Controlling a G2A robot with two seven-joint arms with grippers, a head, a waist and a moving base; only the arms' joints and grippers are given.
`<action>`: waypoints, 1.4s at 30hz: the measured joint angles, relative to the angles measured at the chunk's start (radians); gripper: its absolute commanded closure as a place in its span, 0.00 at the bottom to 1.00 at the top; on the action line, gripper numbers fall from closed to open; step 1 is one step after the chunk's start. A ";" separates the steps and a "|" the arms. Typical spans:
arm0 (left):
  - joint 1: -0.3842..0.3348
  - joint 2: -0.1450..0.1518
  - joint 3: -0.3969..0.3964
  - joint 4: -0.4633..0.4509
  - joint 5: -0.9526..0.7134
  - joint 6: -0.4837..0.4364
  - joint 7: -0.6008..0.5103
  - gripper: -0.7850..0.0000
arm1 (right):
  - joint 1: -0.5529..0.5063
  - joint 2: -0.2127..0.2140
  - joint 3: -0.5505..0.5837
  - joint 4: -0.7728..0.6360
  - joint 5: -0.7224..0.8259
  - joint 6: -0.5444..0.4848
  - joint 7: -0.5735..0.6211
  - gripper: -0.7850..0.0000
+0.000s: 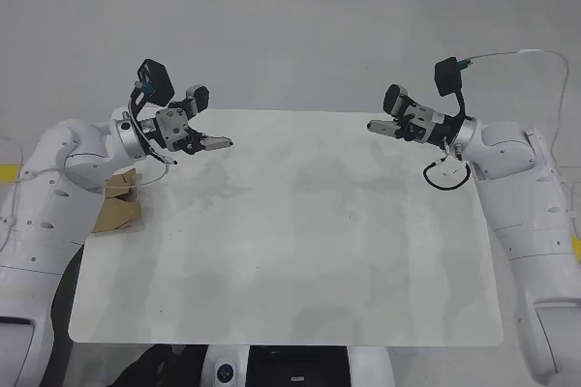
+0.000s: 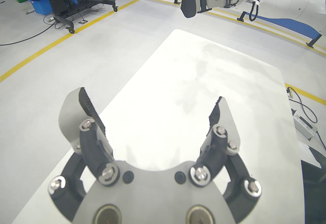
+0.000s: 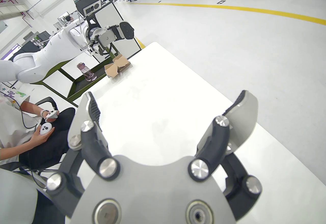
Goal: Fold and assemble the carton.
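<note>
Nearest, a smooth white counter (image 1: 290, 290) with rounded corners, matt and faintly smudged with grey. At nine o'clock in the top view, right at the counter's edge beneath the left forearm, the carton (image 1: 119, 198): brown cardboard, partly folded, with flaps sticking up unevenly, touched by neither hand. Farther on, at eleven o'clock, the left hand (image 1: 218, 143), hovering over the far part of the counter, spread wide and holding nothing; bright metal fingers (image 2: 73, 110) faced with black ribbing, on black links with shiny screws. At one o'clock, the right hand (image 1: 373, 127), of the same build, likewise spread and empty, well apart from the carton. Beyond, a pale grey floor (image 3: 229, 57) crossed by a yellow line (image 3: 229, 7); beside the counter, past the carton, a dark green frame (image 3: 76, 83) bearing a pinkish clear bottle (image 3: 86, 71).
</note>
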State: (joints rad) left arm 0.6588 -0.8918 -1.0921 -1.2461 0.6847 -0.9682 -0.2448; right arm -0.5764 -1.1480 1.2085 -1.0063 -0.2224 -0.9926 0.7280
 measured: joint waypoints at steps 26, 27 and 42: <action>0.000 0.000 0.000 0.000 0.000 0.000 0.000 0.00 | 0.000 0.000 0.000 0.000 0.000 0.000 0.000 0.00; 0.000 0.000 0.000 0.000 0.000 0.000 0.000 0.00 | 0.000 0.000 0.000 0.000 0.000 0.000 0.000 0.00; -0.027 0.006 -0.049 -0.045 0.006 0.035 0.009 0.00 | 0.000 0.000 0.000 0.000 0.000 0.000 0.000 0.00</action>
State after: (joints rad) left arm 0.6320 -0.8861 -1.1413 -1.2906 0.6903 -0.9336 -0.2359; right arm -0.5764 -1.1480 1.2085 -1.0063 -0.2224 -0.9926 0.7280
